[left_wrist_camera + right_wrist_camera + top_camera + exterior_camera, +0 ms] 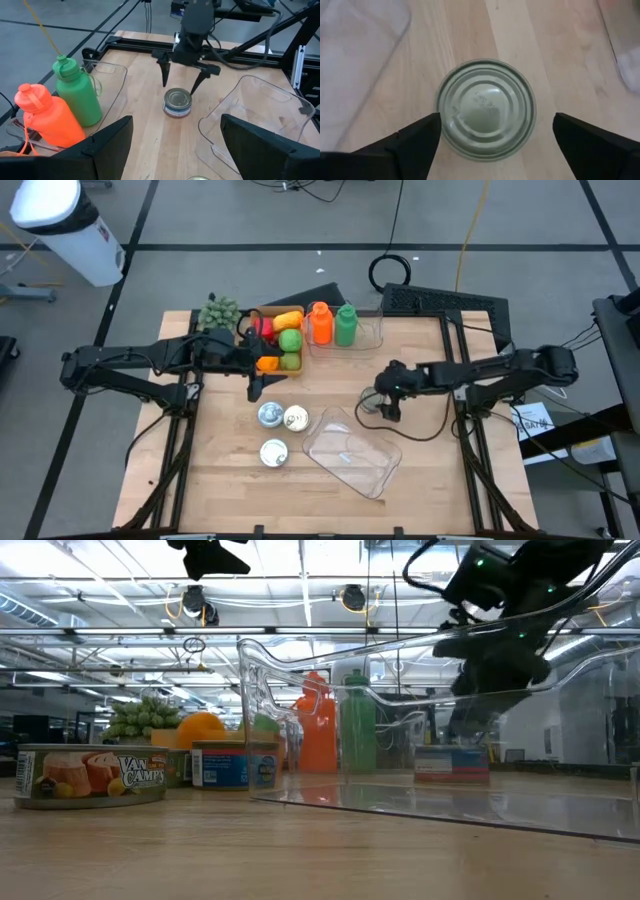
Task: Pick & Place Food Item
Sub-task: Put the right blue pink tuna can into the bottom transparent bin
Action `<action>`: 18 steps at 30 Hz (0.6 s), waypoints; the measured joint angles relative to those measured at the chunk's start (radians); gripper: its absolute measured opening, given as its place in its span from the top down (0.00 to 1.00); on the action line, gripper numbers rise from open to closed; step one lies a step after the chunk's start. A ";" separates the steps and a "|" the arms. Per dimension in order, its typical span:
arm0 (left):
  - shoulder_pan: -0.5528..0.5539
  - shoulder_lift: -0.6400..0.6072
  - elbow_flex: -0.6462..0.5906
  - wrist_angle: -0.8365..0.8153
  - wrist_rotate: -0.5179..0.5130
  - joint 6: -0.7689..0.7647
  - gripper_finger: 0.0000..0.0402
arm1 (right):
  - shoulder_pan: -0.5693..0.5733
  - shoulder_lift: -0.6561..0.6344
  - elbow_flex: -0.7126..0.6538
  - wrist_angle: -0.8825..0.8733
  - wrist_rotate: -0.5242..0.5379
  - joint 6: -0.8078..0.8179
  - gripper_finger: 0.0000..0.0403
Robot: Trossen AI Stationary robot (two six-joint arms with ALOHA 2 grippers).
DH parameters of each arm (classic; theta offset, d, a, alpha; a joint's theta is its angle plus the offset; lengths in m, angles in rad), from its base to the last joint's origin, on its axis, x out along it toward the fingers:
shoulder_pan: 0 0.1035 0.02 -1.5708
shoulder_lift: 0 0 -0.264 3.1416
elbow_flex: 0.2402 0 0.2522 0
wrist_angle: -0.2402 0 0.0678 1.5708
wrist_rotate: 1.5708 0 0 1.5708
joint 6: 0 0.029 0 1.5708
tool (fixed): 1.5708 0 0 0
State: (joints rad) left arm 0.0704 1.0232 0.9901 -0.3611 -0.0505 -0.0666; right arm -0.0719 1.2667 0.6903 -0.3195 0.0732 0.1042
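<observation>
Tin can (pixel 178 102) stands upright on the wooden bench (pixel 220 480) right of centre, right gripper (pixel 182 84) poised over it with fingers spread, likely for a grab or release; left gripper (pixel 258 385), fingers apart, waits left of centre.

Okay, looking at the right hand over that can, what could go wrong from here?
The right hand hangs open just above the can, fingers astride it: drifting sideways, a fingertip might tip or push it. The clear bin sits close beside the can, so a finger could snag its wall. The left hand, open well above the table, is clear of the three other cans.
</observation>
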 joint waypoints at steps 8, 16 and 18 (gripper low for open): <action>0.000 0.000 0.000 -0.001 0.000 -0.018 0.23 | -0.049 0.113 0.023 0.029 -0.050 -0.060 0.08; 0.000 0.000 0.000 -0.001 0.000 -0.018 0.23 | -0.088 0.203 0.024 0.029 -0.173 -0.060 0.08; 0.000 0.000 0.000 -0.001 0.000 -0.018 0.23 | -0.100 0.214 0.023 0.032 -0.189 -0.046 0.09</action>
State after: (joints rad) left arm 0.0708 1.0230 0.9901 -0.3618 -0.0509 -0.0849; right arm -0.1715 1.4809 0.7136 -0.2878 -0.1163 0.0578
